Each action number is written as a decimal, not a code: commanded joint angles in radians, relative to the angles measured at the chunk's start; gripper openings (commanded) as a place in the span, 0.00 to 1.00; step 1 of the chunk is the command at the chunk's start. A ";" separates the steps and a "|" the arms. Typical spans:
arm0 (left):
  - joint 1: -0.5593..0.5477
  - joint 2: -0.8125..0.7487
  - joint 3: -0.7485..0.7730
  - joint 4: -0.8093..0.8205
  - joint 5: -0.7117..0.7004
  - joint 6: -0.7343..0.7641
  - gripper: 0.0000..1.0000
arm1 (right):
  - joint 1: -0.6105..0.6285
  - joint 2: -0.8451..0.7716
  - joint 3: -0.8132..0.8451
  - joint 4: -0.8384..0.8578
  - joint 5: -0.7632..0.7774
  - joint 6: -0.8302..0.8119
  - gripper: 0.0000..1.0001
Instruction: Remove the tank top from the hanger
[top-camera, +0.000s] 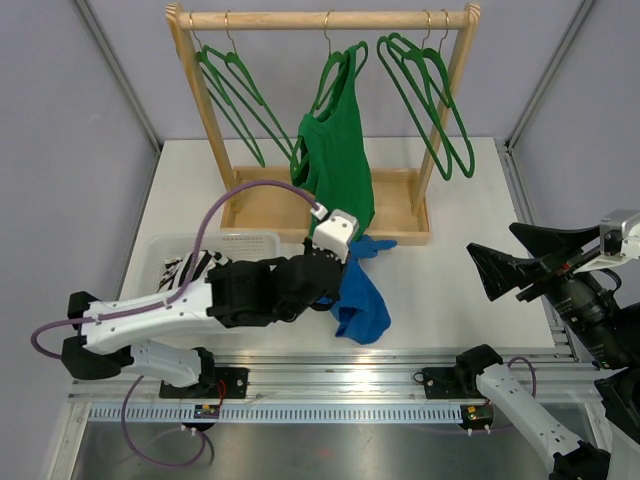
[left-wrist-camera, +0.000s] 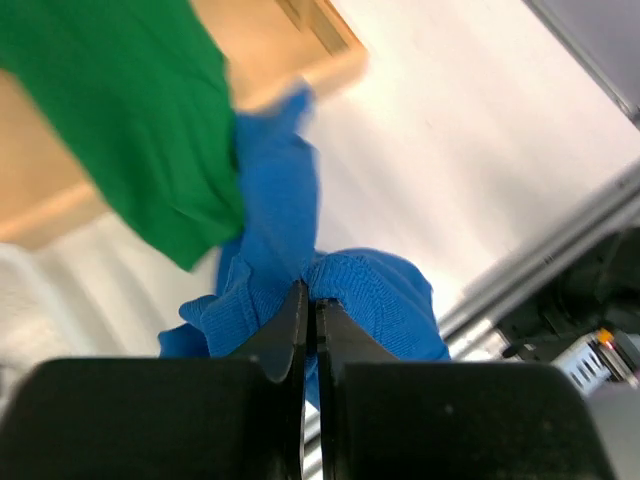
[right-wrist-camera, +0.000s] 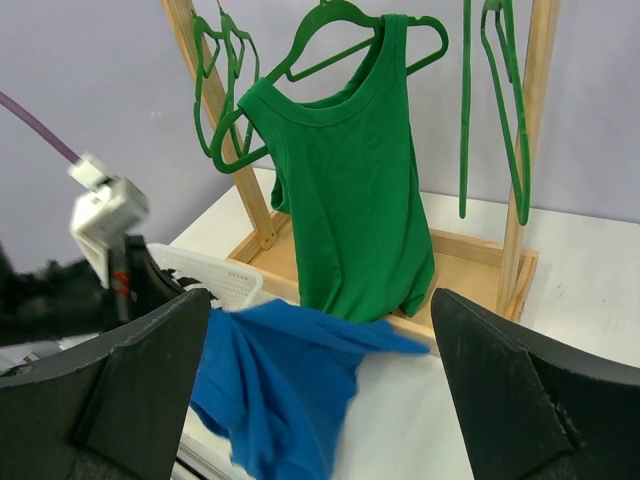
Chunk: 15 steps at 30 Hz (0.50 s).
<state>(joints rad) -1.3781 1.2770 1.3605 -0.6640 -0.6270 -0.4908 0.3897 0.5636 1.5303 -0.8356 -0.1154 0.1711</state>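
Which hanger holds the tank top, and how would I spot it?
Find the wooden rack at the far side of the table, with green hangers along its top rail. The hanger near the middle carries a green tank top; the hangers on either side are bare.

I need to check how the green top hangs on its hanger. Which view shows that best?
Right wrist: the top shows whole, front on, hanging askew on its hanger. Top external sees it foreshortened from above; left wrist catches only a blurred edge piece.
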 joint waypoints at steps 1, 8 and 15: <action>-0.004 -0.088 0.130 -0.130 -0.219 0.084 0.00 | -0.005 0.021 0.024 0.049 0.019 -0.024 1.00; -0.003 -0.168 0.360 -0.181 -0.451 0.270 0.00 | -0.005 0.047 0.014 0.075 0.025 -0.028 0.99; -0.003 -0.217 0.480 -0.134 -0.657 0.484 0.00 | -0.005 0.073 -0.001 0.104 0.022 -0.024 0.99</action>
<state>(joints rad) -1.3781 1.0859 1.7985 -0.8513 -1.1034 -0.1402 0.3897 0.6155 1.5311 -0.7853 -0.1135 0.1593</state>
